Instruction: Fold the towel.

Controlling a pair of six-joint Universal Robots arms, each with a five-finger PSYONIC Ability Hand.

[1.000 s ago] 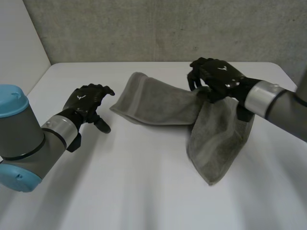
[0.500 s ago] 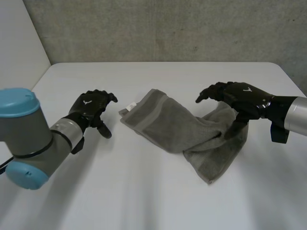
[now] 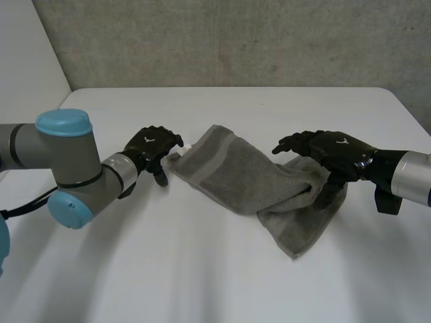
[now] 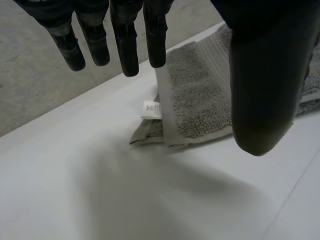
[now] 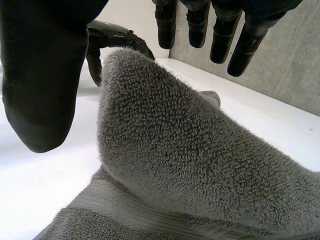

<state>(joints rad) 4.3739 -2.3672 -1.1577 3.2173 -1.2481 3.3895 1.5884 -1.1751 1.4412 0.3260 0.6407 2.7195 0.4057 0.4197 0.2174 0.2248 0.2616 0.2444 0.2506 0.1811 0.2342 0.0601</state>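
A grey towel [image 3: 249, 178] lies rumpled across the middle of the white table [image 3: 202, 269], its right part folded over in a hump. My left hand [image 3: 151, 145] is open at the towel's left corner. In the left wrist view its straight fingers [image 4: 127, 45] hang just above that corner [image 4: 200, 95] and its white label [image 4: 151, 109], touching nothing. My right hand [image 3: 333, 148] hovers open over the towel's right end. In the right wrist view the hump [image 5: 190, 160] rises between thumb [image 5: 40, 75] and fingers without being pinched; my left hand [image 5: 112, 37] shows beyond it.
A grey concrete wall [image 3: 236, 40] runs behind the table's far edge. Bare table surface spreads in front of the towel and to both sides of it.
My right hand let go of the towel and sank; the lifted right end dropped onto the table. My left hand moved right, up to the towel's left corner.
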